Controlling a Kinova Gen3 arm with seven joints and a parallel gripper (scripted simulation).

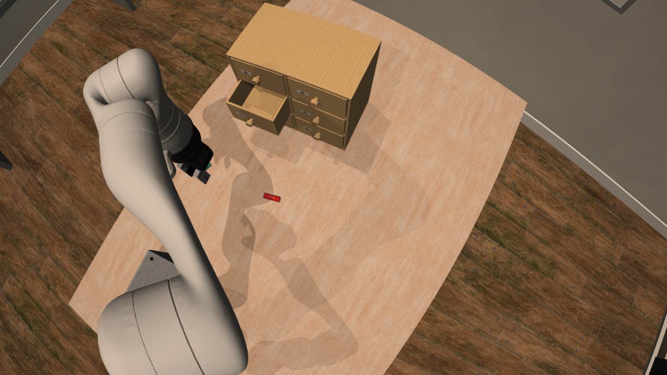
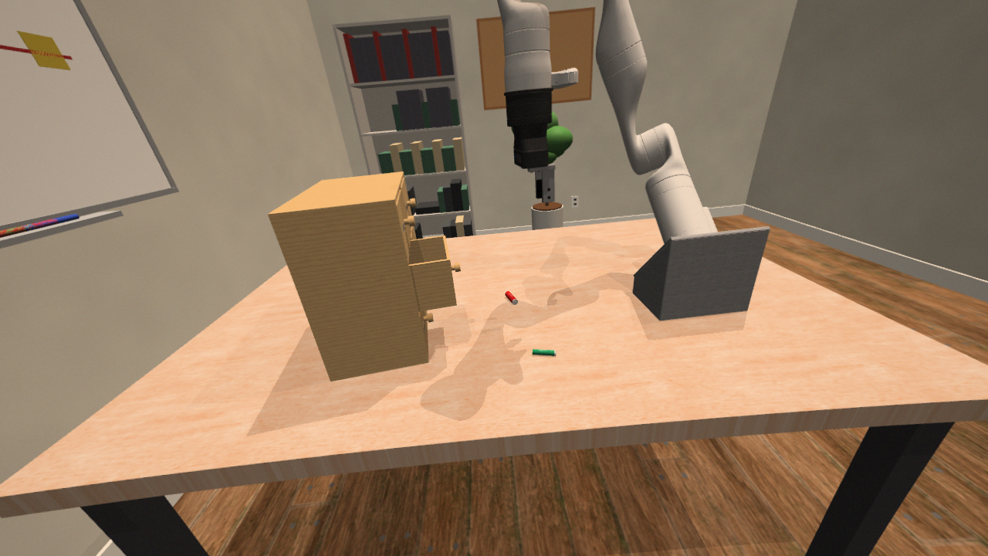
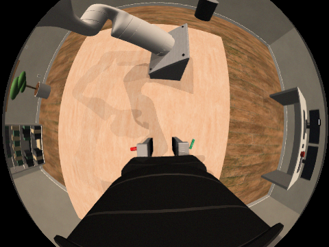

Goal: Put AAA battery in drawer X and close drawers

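Observation:
The small chest (image 1: 310, 46) (image 2: 352, 290) stands upright on the table. One left-column drawer (image 1: 268, 103) (image 2: 434, 284), under the top-left one, is pulled out; its visible inside is bare. The other visible drawers look pushed in. The drawer marks are too small to read. A red battery (image 1: 271, 197) (image 2: 511, 297) (image 3: 133, 149) and a slimmer green battery (image 2: 543, 352) (image 3: 192, 144) lie apart on the table. The green one is mostly hidden by the gripper in the top view. My gripper (image 3: 162, 143) (image 2: 546, 188) is open and empty, pointing down high above the table.
The arm's grey base bracket (image 2: 715, 272) (image 3: 171, 63) stands on the table (image 1: 373, 261) (image 2: 621, 387), away from the chest. The pulled-out drawer juts toward the batteries' side. The arm's large links hide part of the table in the top view.

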